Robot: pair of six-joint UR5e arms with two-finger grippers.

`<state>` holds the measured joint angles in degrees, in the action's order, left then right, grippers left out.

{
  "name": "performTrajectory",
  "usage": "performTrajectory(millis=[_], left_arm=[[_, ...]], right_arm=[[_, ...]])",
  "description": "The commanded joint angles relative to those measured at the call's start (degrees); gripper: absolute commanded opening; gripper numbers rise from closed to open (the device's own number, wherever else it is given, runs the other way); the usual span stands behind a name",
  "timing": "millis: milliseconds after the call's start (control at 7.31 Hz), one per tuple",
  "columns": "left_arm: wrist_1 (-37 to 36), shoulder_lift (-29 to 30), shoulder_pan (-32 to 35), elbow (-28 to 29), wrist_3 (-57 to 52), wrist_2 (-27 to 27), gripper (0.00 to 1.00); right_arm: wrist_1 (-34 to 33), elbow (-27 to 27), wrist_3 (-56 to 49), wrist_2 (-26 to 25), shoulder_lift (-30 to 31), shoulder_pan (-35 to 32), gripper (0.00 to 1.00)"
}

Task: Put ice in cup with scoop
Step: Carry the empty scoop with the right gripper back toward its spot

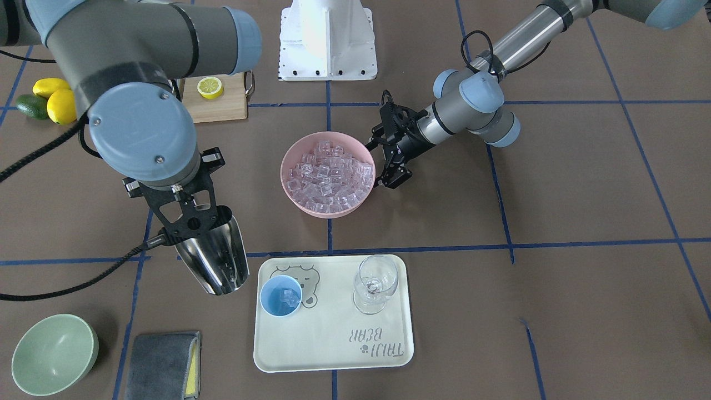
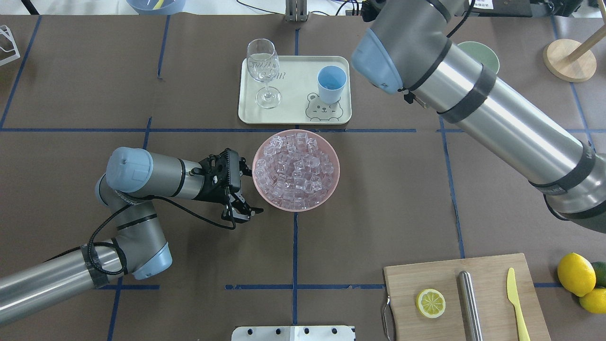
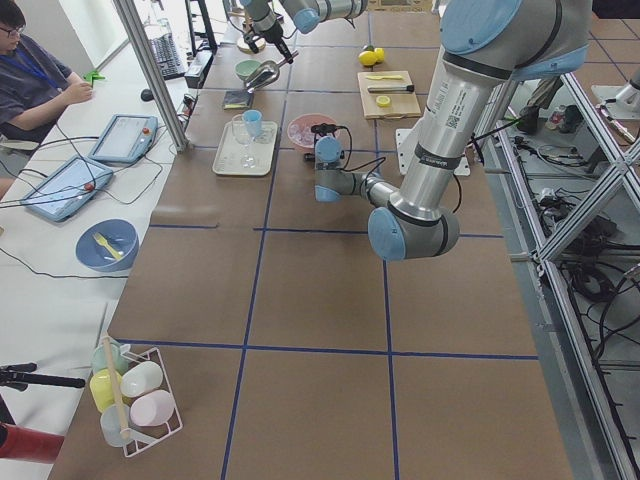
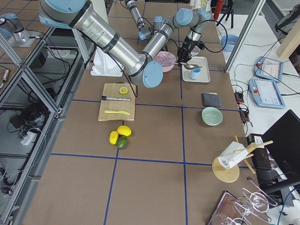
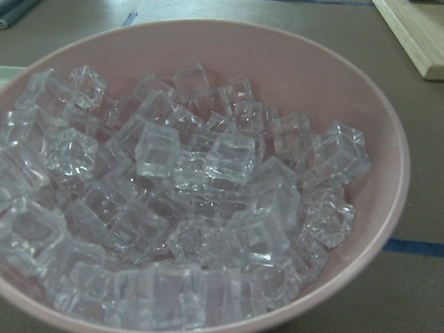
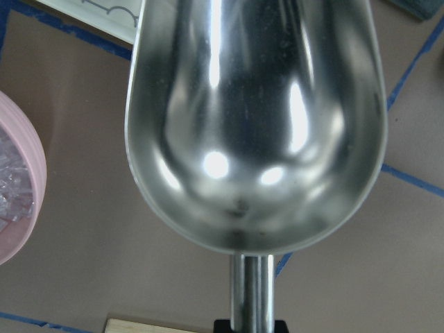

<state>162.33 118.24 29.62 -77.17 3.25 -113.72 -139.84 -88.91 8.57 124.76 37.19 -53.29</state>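
The right gripper (image 1: pixel 191 225) is clamped on the thin handle of the scoop (image 1: pixel 218 261). Its empty trough hangs beyond the pink bowl (image 1: pixel 328 213) from the robot, toward its right. The cup (image 1: pixel 273 303) also stands beyond the bowl, just beside the scoop, with a few cubes inside. Most of the ice (image 1: pixel 328 178) fills the bowl. The left gripper (image 2: pixel 246 190) sits just beside the bowl's left rim, fingers spread, holding nothing. The cup shares a cream tray (image 1: pixel 333 344) with 1 wine glass (image 1: pixel 376 283) on a brown table (image 1: pixel 583 194) crossed by blue tape.
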Motion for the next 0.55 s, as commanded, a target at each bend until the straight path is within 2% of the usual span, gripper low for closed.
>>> performTrajectory(millis=[0, 137, 274, 410], left_arm=[[0.0, -0.03, 0.0, 0.0, 0.0, -0.01, 1.0], [0.0, -0.03, 0.0, 0.0, 0.0, -0.01, 1.0], [0.0, -0.12, 0.0, 0.0, 0.0, -0.01, 1.0], [0.0, -0.12, 0.0, 0.0, 0.0, -0.01, 1.0]], right_arm=[[0.36, -16.92, 8.2, 1.01, 12.41, -0.32, 0.0], [0.36, -22.83, 10.39, 1.97, 17.26, -0.5, 0.0], [0.44, -25.84, 14.94, 4.5, 21.05, -0.5, 0.0], [2.18, -27.53, 17.07, 4.96, 24.3, -0.33, 0.0]])
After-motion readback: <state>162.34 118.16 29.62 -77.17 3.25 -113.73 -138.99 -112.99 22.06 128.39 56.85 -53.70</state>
